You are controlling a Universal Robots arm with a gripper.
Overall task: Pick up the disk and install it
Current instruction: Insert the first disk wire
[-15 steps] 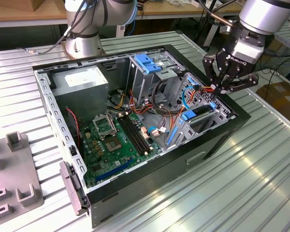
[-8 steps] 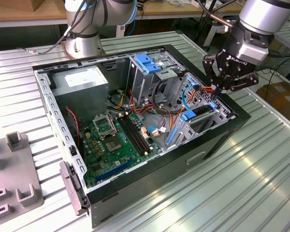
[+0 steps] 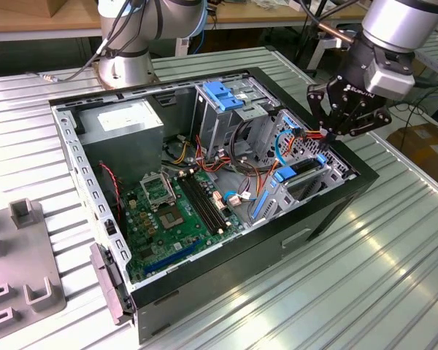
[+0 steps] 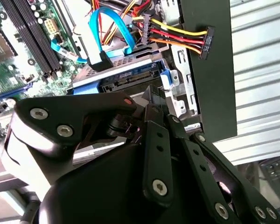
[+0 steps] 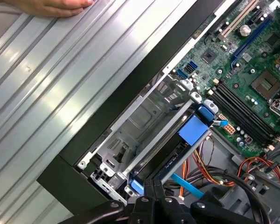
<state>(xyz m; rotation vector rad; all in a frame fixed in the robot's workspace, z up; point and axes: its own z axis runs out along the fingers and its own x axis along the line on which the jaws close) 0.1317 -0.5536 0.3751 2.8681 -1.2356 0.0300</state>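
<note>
Ribbed metal table (image 3: 394,277) as the base, with an open black PC case (image 3: 328,219) lying flat on it. Spotted a grey power-supply box (image 3: 124,131) at the case's 11 o'clock corner in the exterior view, white sticker (image 3: 124,117) on top, print too tiny to read. Then the gripper (image 3: 328,134) over the case's 2 o'clock corner, pinched closed, nothing in it. Found the disk (image 3: 305,176) seated in the metal drive bay (image 5: 144,116), roughly 7 o'clock from the gripper, close by; contact hard to call. Blue plastic rail (image 5: 193,130) along its side.
</note>
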